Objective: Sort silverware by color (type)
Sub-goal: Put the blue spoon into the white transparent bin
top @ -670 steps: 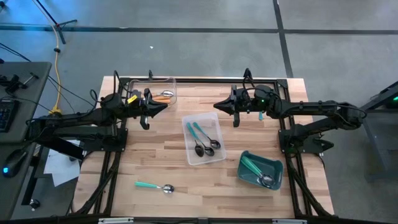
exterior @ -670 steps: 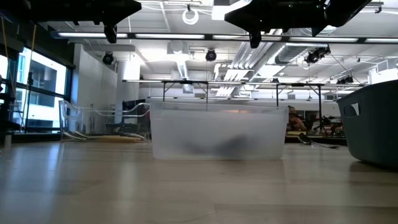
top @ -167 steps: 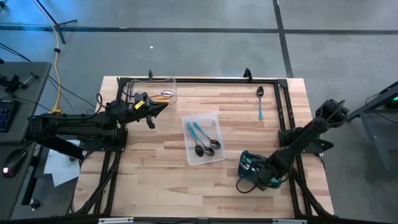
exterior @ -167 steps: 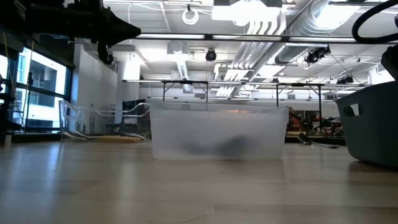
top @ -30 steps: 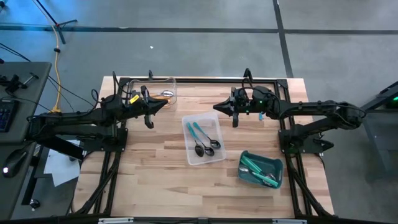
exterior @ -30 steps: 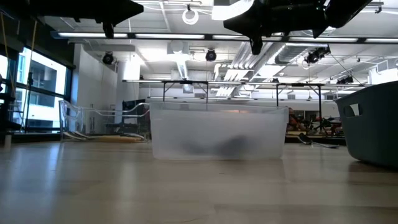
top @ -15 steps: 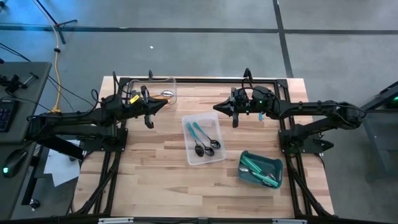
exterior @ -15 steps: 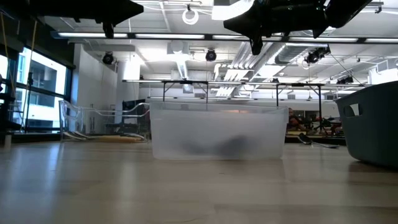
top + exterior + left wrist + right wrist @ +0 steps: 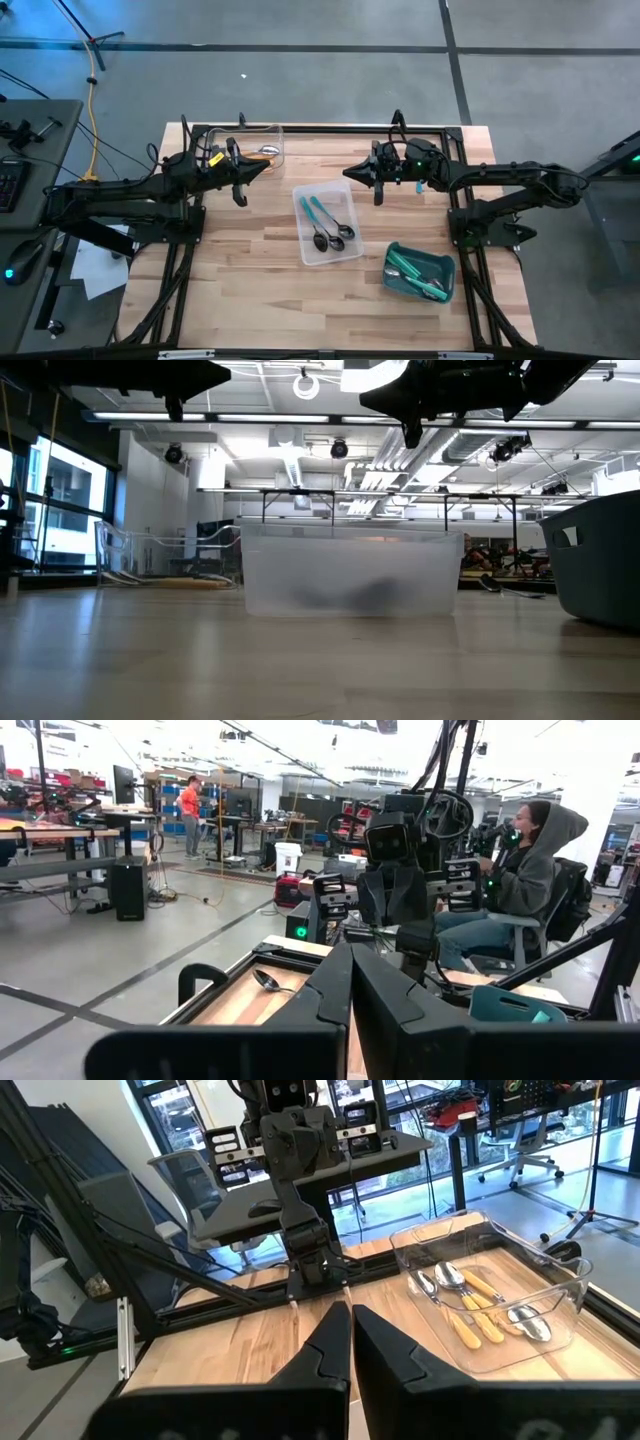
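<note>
1. I hold the left pincer (image 9: 268,167) and right pincer (image 9: 348,172) pressed together, empty, above the counter (image 9: 250,270).
2. Orange spoons (image 9: 470,1308) lie side by side lengthwise in the clear tray (image 9: 262,135) just behind the left pincer.
3. Teal-blue spoons (image 9: 322,222) in the middle tray (image 9: 352,251) between the pincers point bowls toward the near edge.
4. Green spoons (image 9: 415,274) lie diagonally in the teal bin (image 9: 447,265), nearer the right pincer.

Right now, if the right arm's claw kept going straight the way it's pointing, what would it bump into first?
Probably the left gripper, facing the right gripper across bare table. The clear tray of orange spoons sits off to one side.
</note>
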Robot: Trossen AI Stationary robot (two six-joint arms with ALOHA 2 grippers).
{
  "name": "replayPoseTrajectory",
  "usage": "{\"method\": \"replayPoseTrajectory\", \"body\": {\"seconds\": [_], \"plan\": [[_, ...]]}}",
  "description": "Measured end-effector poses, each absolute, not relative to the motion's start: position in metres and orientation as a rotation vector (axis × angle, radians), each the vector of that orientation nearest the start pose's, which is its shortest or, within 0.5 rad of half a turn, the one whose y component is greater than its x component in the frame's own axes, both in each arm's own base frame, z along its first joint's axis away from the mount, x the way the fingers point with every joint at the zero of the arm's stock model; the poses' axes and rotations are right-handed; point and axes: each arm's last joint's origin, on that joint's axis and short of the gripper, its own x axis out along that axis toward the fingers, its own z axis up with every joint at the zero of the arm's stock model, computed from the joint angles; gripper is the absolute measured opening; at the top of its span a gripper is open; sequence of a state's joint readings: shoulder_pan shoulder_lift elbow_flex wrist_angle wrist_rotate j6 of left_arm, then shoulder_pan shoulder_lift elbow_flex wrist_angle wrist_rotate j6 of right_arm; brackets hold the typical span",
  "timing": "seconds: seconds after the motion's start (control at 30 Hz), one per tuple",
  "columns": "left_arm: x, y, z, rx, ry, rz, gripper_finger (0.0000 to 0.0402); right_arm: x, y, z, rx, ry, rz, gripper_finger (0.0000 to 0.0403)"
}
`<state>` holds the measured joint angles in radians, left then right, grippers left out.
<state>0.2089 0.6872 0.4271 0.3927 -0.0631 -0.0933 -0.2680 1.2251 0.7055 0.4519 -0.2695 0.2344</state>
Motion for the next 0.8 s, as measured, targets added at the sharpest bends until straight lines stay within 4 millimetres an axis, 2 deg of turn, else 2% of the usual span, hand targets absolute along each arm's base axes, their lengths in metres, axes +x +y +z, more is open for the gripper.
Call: {"method": "replayPoseTrajectory", "body": {"seconds": [0.33, 0.43, 0.8], "plan": [[0.16, 0.0358, 0.2787, -0.083, -0.145, 0.265, 0.0001, 0.2609, -0.0645, 0.2758, 0.248, 0.062, -0.039, 0.0001], [0.16, 0.0358, 0.2787, -0.083, -0.145, 0.265, 0.0001, 0.2609, -0.0646, 0.2755, 0.234, 0.065, -0.04, 0.0013], [0.16, 0.0358, 0.2787, -0.083, -0.145, 0.265, 0.0001, 0.2599, -0.0668, 0.2681, 0.251, 0.133, -0.133, 0.0145]]}}
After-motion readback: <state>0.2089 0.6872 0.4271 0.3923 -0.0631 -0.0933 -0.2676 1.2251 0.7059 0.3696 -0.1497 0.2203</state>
